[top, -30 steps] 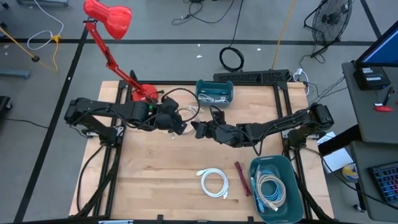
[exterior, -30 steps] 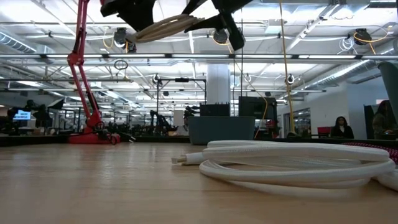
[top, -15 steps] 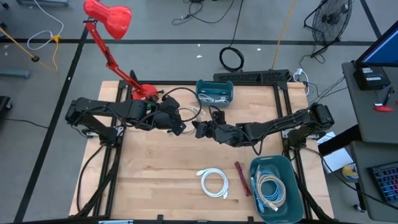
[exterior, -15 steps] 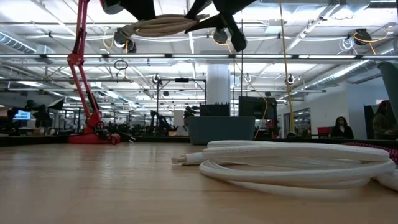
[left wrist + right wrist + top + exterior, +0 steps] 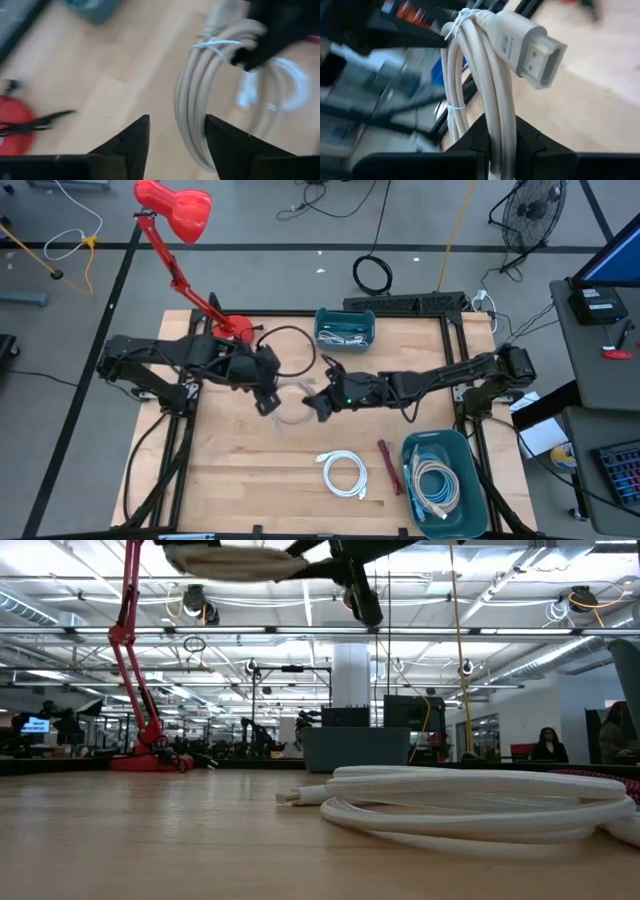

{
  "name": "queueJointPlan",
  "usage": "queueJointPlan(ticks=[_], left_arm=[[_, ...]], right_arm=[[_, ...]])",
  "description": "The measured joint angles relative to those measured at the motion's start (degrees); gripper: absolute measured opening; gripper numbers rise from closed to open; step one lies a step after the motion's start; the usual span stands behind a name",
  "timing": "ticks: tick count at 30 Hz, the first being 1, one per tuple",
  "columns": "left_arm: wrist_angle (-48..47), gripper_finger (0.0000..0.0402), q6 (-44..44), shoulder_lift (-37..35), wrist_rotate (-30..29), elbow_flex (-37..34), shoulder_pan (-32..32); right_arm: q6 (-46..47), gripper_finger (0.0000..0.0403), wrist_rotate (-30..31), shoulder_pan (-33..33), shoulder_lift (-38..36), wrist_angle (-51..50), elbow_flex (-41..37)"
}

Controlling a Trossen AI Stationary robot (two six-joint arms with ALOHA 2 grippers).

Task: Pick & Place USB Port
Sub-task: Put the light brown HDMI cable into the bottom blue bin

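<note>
- Cream-coloured bundled cable [image 5: 485, 100], tied with thin white ties and ending in a flat plug, hangs in the air above the middle of the wooden counter [image 5: 230, 480], between the two arms.
- Right hand [image 5: 322, 404] is clamped tight on the bundle; its own wrist view shows the strands pinched between its dark fingers [image 5: 527, 142].
- Left hand [image 5: 268, 400] sits at the bundle with its fingers spread and not gripping it; in its wrist view the cable loops lie in the gap, between the fingers.
- Step in hand, as I read it: a handover in mid-air, with the cable now carried by the right arm alone.
- Next move likely calls for the right arm to swing the bundle toward the teal bin [image 5: 438, 475] at the near right corner, which already holds a similar coil, and lower it inside before letting go.
- Left arm should draw clear so dangling loops do not snag it.
- White coiled cable [image 5: 343, 473] lies on the counter, untouched.
</note>
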Motion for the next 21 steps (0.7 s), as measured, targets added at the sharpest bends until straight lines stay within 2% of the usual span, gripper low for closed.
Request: queueJointPlan(ticks=[6,10,13,17,19,21], left_arm=[[1.8,0.0166,0.3,-4.1,11.3,0.0,-0.6],[1.4,0.0154,0.0,-6.3,17.1,0.0,-1.9],[0.1,0.0152,-0.7,-7.3,16.2,0.0,-2.9],[-2.0,0.0153,-2.9,-7.2,11.6,0.0,-5.5],[-2.7,0.0152,-3.9,-7.2,8.9,-0.1,-7.2],[-2.6,0.0152,-4.7,-7.2,6.5,-0.1,-8.7]], right_arm=[[-6.3,0.0030,-16.4,0.3,-1.9,-2.1,0.0],[-7.7,0.0030,-23.3,0.2,-5.1,-7.7,0.1],[-6.0,0.0030,-30.3,0.8,-7.8,-13.8,-0.1],[0.7,0.0030,-37.3,4.6,-13.1,-18.6,0.0],[4.6,0.0030,-37.9,7.5,-16.5,-21.6,0.1],[8.9,0.0030,-36.0,11.3,-20.0,-26.1,0.1]])
